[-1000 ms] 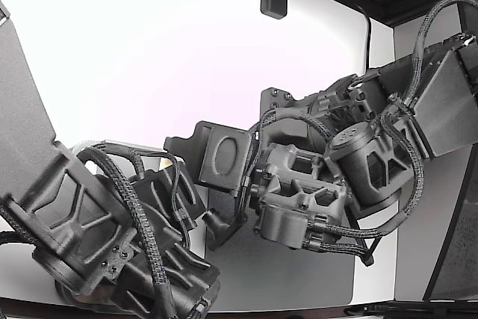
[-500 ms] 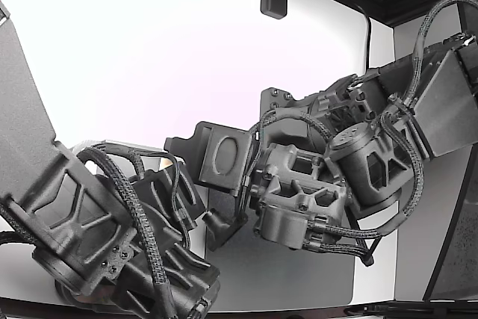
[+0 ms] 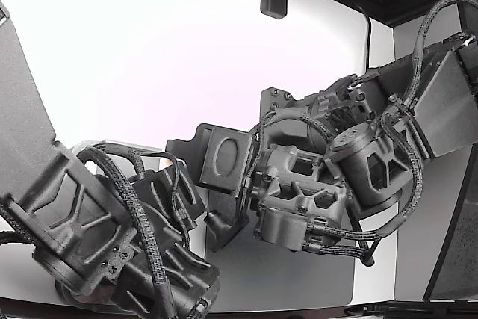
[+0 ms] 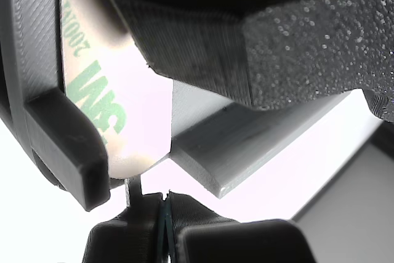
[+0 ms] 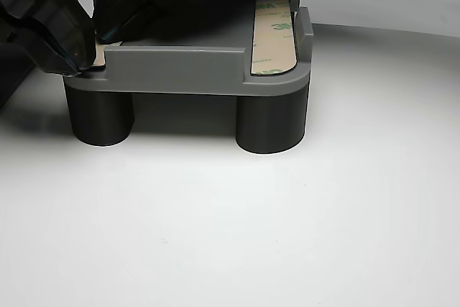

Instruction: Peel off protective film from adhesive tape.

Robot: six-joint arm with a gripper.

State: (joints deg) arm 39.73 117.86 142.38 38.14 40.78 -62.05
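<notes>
Your gripper (image 5: 86, 41) sits at the grey fixture's (image 5: 180, 70) corner; the tape strip (image 5: 273, 34) lies close by. Whether it is clamped, you cannot tell.

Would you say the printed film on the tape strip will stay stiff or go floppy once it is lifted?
Probably floppy: the film looks sheet-thin and lies flat in the grey fixture. Its glossy printed face suggests it may be slippery to pinch. It likely weighs next to nothing, so the fixture, standing on stout legs, should hardly tip.
</notes>
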